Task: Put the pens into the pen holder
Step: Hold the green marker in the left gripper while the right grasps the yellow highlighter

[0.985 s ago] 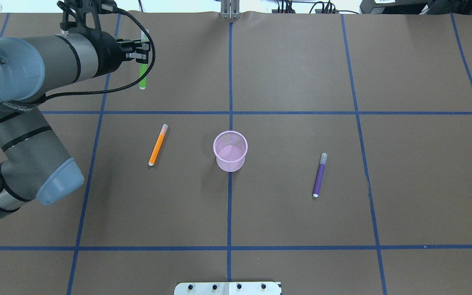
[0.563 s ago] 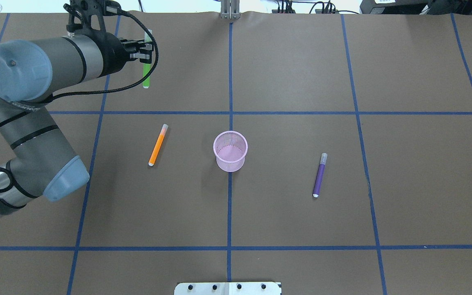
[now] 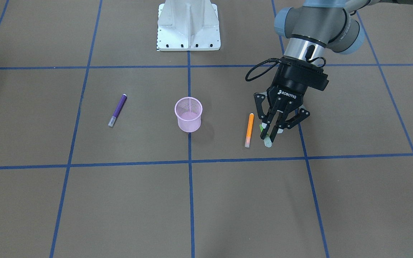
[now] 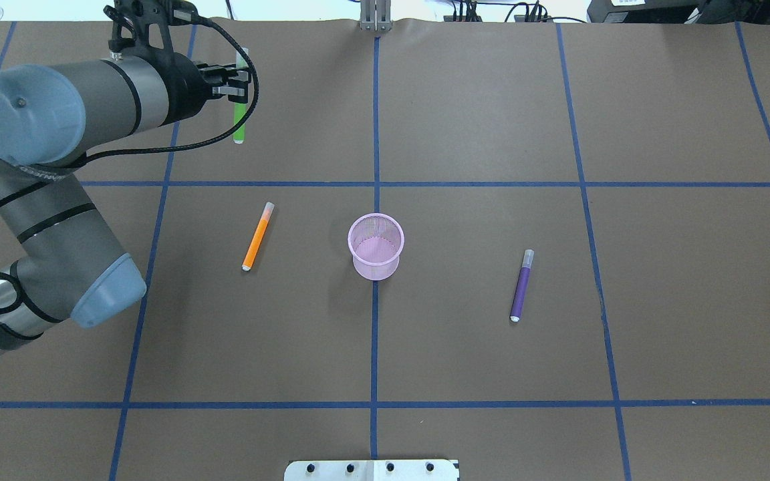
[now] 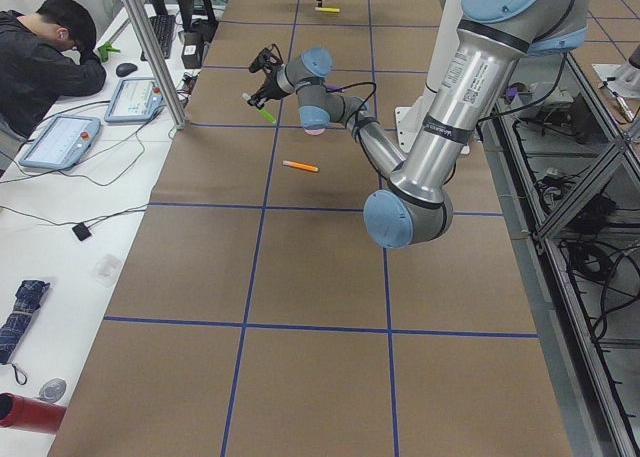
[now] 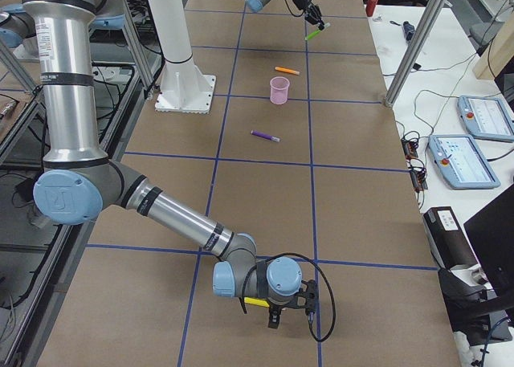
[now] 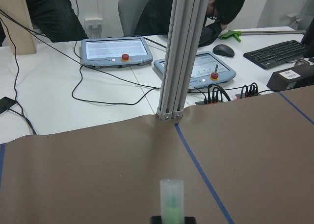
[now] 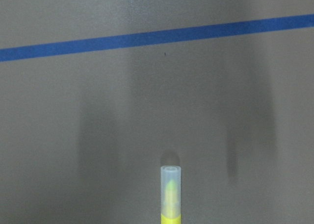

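My left gripper (image 4: 234,79) is shut on the green pen (image 4: 239,120) and holds it off the table at the far left; it also shows in the front view (image 3: 266,142) and the left wrist view (image 7: 171,199). The orange pen (image 4: 257,237) lies left of the pink mesh pen holder (image 4: 375,246). The purple pen (image 4: 521,286) lies to the holder's right. The holder stands upright. My right gripper (image 6: 275,315) is far off at the table's right end. The yellow pen (image 8: 170,194) lies in its wrist view, on the paper.
The robot's white base plate (image 3: 188,25) sits at the table's near edge. An aluminium post (image 7: 179,52) stands at the far edge behind the green pen. Beyond it are control tablets (image 7: 115,50) and a seated operator (image 5: 45,62).
My left gripper with the green pen has shifted slightly right, then held still. The other pens and the holder have not moved.
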{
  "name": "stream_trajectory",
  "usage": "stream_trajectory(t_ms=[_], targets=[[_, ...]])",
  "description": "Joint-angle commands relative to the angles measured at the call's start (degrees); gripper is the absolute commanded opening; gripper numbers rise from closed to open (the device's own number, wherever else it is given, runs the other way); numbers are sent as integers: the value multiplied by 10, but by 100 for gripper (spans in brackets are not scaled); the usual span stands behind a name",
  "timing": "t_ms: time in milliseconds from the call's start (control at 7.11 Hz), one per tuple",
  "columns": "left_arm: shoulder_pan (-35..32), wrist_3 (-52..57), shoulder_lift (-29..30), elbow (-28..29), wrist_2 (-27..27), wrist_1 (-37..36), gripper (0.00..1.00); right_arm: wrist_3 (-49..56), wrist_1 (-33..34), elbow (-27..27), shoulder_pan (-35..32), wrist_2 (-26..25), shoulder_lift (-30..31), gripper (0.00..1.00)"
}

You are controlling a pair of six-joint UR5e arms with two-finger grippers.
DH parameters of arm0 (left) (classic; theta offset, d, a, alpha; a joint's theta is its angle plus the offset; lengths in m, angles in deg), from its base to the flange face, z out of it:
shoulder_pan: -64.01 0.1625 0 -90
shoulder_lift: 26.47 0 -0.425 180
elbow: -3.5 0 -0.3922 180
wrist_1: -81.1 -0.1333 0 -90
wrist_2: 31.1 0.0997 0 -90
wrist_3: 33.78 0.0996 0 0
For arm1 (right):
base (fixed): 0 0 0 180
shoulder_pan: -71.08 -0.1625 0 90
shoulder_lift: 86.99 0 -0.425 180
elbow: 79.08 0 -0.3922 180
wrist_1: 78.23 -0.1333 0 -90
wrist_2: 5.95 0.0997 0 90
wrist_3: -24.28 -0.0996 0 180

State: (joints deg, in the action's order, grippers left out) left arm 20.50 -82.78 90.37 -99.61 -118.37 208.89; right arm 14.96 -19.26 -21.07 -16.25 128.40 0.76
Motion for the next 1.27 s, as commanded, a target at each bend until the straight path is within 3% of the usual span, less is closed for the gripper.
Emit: stream_trajectory(t_ms=[0,422,1126], targets=[[0,0,0,0,0,0,0,-1,1,-8,9,1,0,98],[0,0,0,0,0,0,0,0,1,-12,14,-3,0,95],[0,0,-1,0,0,1,0,4,1,-19,16,-4,0,69]])
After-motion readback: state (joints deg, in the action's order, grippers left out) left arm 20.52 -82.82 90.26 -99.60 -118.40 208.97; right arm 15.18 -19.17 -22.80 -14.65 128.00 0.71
